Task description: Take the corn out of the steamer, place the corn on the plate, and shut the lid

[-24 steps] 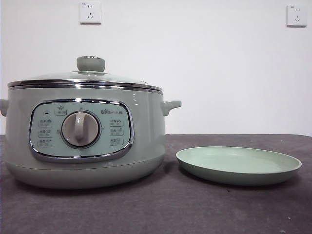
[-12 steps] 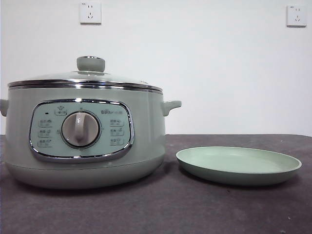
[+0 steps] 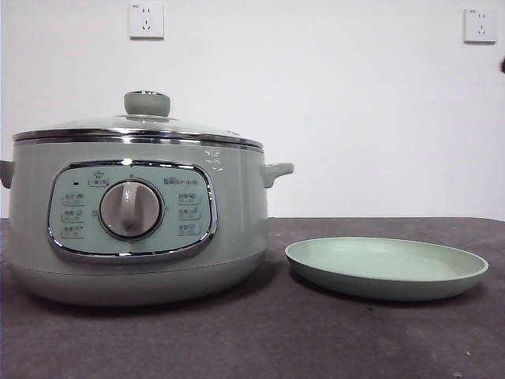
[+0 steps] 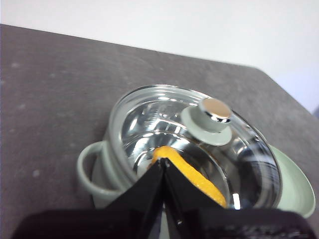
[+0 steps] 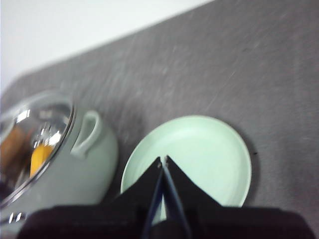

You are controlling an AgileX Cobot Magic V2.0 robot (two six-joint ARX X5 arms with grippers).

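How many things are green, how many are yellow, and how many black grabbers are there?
Green: 3, the steamer, the plate and the lid with its green knob.
Yellow: 1, the corn.
Black: 2, the left gripper and the right gripper.
Total: 6.

The only writing I can find sits on the steamer's [image 3: 134, 213] control panel [image 3: 131, 210]. Just right of the dial [image 3: 130, 208], near the panel's upper edge, there is a short brand mark, too small and soft for me to read its letters. Small labelled buttons flank the dial in two columns, left and right, and their captions are also illegible. I see no readable text on the plate [image 3: 386, 268] or the two wall sockets [image 3: 146, 20].
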